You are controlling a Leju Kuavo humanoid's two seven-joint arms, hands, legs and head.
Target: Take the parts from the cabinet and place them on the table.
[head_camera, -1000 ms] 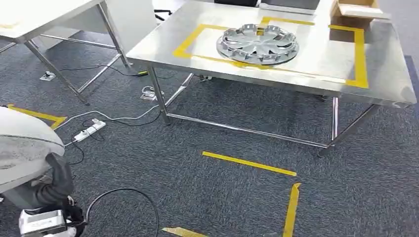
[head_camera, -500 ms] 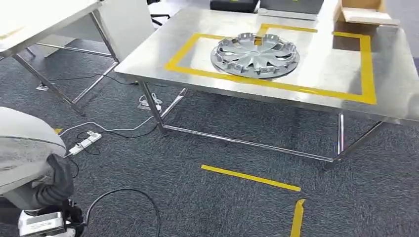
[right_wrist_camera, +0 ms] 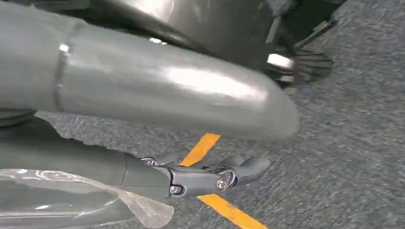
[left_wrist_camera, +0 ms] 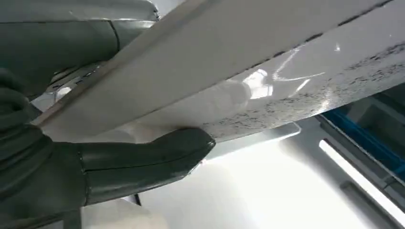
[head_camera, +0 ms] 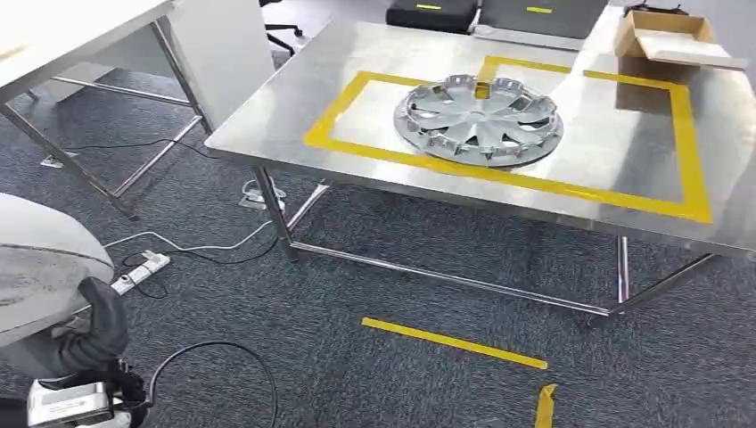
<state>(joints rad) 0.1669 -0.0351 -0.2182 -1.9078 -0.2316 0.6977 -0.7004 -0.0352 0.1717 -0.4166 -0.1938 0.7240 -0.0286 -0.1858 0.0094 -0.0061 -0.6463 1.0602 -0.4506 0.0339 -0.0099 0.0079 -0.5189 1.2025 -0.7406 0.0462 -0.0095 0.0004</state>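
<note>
Steel table (head_camera: pixel 294 98) ahead on dark grey carpet (head_camera: pixel 374 267), a yellow tape rectangle (head_camera: pixel 535 183) marked on its top; 1 silver hubcap (head_camera: pixel 479 119) lies flat inside the rectangle, a cardboard box (head_camera: pixel 669 40) sits at the far corner, and a power strip (head_camera: pixel 138 272) with cables trails on the floor. My left hand (left_wrist_camera: pixel 95 162) grips a pale curved panel (left_wrist_camera: pixel 248 57), dark fingers (left_wrist_camera: pixel 157 155) pressed along its underside. My right hand (right_wrist_camera: pixel 210 176) hangs low above a yellow floor stripe (right_wrist_camera: pixel 224 205), fingers loosely apart and holding nothing.

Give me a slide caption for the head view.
A silver hubcap lies inside the yellow tape rectangle on the steel table, over grey carpet.
</note>
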